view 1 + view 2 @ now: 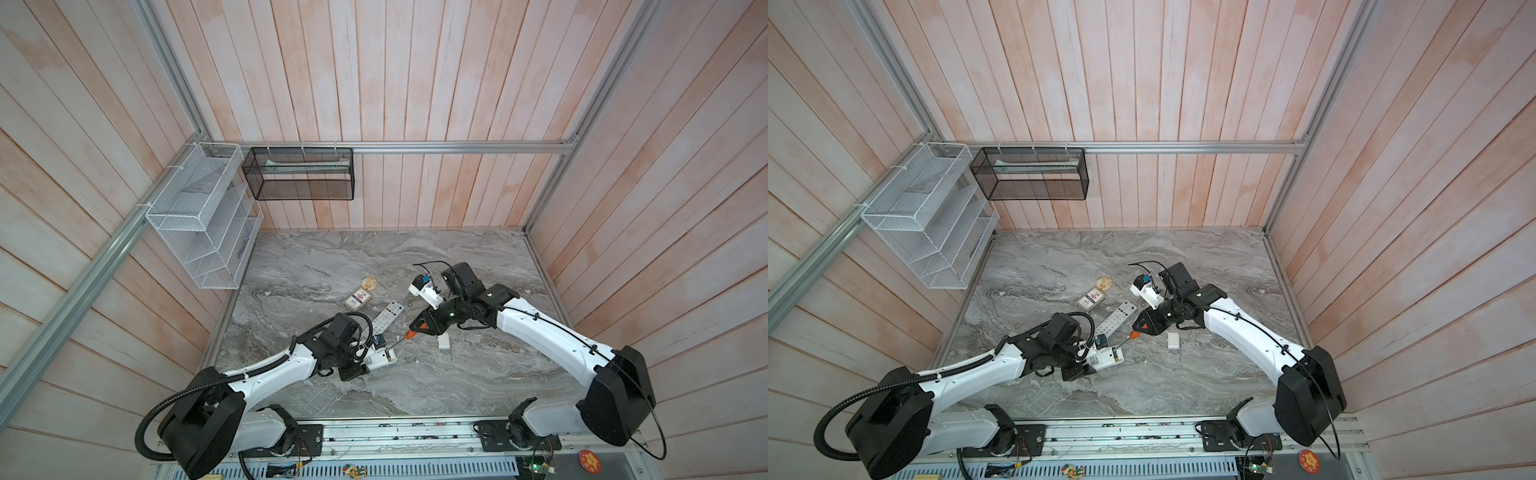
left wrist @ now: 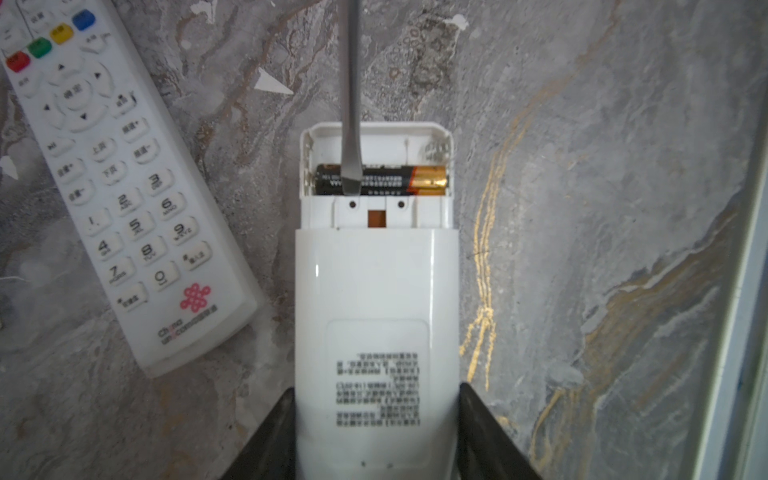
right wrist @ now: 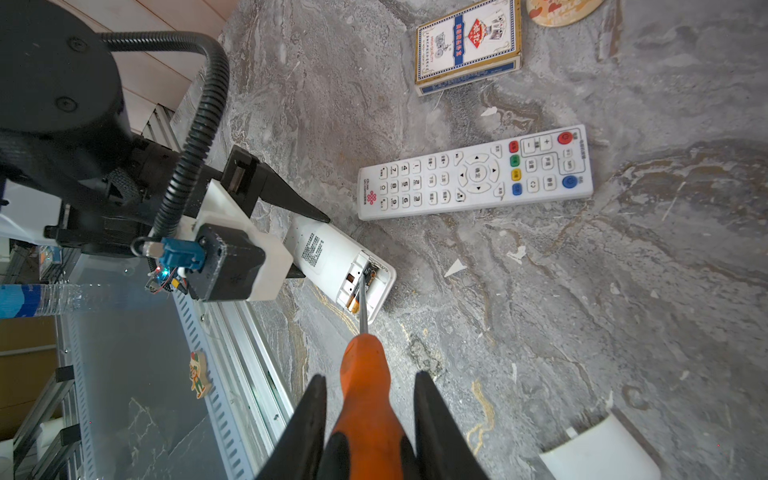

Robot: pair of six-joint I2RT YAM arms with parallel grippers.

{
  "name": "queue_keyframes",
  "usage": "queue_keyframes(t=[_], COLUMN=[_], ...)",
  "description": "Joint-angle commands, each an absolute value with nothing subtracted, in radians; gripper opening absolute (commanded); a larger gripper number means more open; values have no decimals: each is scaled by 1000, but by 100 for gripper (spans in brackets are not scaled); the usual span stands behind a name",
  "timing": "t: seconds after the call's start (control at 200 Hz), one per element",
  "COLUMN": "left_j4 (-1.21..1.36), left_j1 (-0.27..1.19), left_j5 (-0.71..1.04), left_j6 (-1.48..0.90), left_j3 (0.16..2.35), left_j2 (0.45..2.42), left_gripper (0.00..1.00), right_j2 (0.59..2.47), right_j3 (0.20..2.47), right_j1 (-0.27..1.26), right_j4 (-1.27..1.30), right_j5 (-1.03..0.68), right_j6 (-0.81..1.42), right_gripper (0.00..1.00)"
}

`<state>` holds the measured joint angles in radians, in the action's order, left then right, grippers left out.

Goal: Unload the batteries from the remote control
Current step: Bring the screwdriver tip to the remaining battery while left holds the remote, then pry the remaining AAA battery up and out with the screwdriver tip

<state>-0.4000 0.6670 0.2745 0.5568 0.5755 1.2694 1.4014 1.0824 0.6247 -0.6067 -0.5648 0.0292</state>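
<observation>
The white remote control [image 2: 376,291] lies back-up on the marble, its battery compartment uncovered. My left gripper [image 2: 377,388] is shut on its lower body, one black finger on each side. One of the batteries [image 2: 380,179], dark with a golden end, lies crosswise in the compartment; the slot beside it looks empty. My right gripper [image 3: 371,376] is shut on the orange handle of a screwdriver [image 3: 365,365]. Its flat blade [image 2: 351,166] reaches into the compartment with its tip resting on the battery. In both top views only the left gripper is at the remote control [image 1: 382,358] [image 1: 1111,357]; the right one reaches it just with the screwdriver.
A second, longer remote [image 1: 386,316] [image 3: 473,172] lies button-side up just beyond. A card box [image 1: 357,300] and a round coaster [image 1: 368,283] lie farther back. A loose white cover [image 1: 444,343] [image 3: 602,449] lies under the right arm. Wire baskets [image 1: 199,216] hang on the walls.
</observation>
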Motion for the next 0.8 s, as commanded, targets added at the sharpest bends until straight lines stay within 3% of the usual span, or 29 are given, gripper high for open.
queue_keyframes(t=[0.0, 0.445, 0.795], left_j4=[-376, -375, -374], left_j1=[670, 671, 697], left_j5=[284, 290, 255], left_j6=[575, 573, 548], left_j3=[567, 566, 581], left_j2=[1249, 1263, 1291], left_gripper=[16, 16, 16], right_j2=[1423, 1453, 1508], right_j3=[1112, 1168, 1244], right_j1=[623, 785, 879], right_j4=[-648, -763, -807], right_j5=[-540, -400, -352], right_j6=[-18, -347, -371], right_gripper=[0, 0, 0])
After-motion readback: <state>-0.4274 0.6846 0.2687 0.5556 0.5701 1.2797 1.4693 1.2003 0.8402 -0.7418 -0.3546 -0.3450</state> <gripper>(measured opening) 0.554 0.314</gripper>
